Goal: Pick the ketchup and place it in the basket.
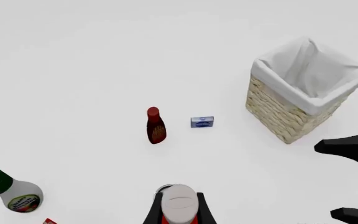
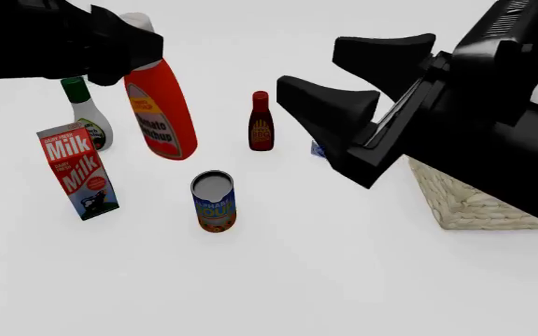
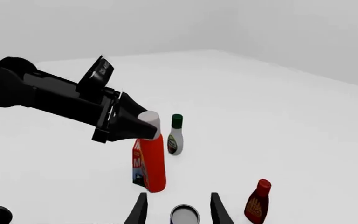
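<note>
The left gripper (image 2: 131, 42) has its jaws closed on the ketchup (image 2: 162, 112) at the white cap and neck, and the bottle hangs tilted above the surface (image 2: 279, 280), its base swung toward the can (image 2: 214, 201) and clear of the milk carton (image 2: 78, 170) just beside it. Held that high, a tall squeeze bottle will likely swing like a pendulum; the plastic body is soft and smooth, so the narrow, stiffer neck under the cap looks the surer place to grip, while the wide body would dent and could slide. If full, it is probably fairly heavy for such a small hold, so slow moves seem wise. The basket (image 2: 465, 203) stands well apart on the right side, partly hidden by the right gripper (image 2: 335, 73), whose jaws are spread wide and hold nothing. The dark sauce bottle (image 2: 260, 122) and the green-capped bottle (image 2: 86, 115) stand upright farther back.
</note>
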